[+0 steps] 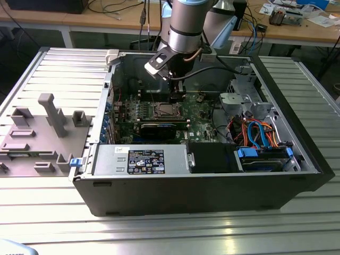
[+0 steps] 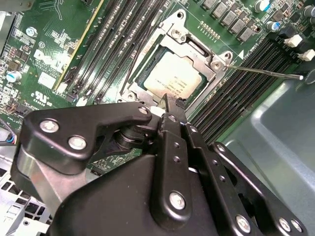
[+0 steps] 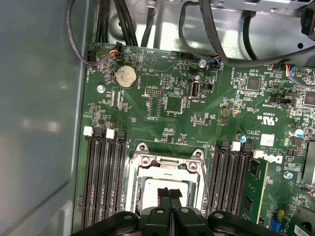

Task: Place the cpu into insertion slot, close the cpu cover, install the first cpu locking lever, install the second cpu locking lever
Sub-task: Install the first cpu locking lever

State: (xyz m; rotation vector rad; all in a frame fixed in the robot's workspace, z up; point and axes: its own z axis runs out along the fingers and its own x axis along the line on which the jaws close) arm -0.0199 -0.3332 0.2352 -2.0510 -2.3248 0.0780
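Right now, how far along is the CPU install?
Done: the cpu sits in the insertion slot, and the cpu cover looks folded down around it. In hand: nothing; the gripper is shut, empty, low over the slot. Left: a lever rod juts out free beside the slot, so the locking levers look unlatched.

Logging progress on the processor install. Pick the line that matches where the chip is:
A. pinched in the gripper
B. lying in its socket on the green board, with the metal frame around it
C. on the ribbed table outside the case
B: in the second wrist view the chip lies flat inside the metal frame on the green board, just beyond the tips of the gripper, which holds no chip.
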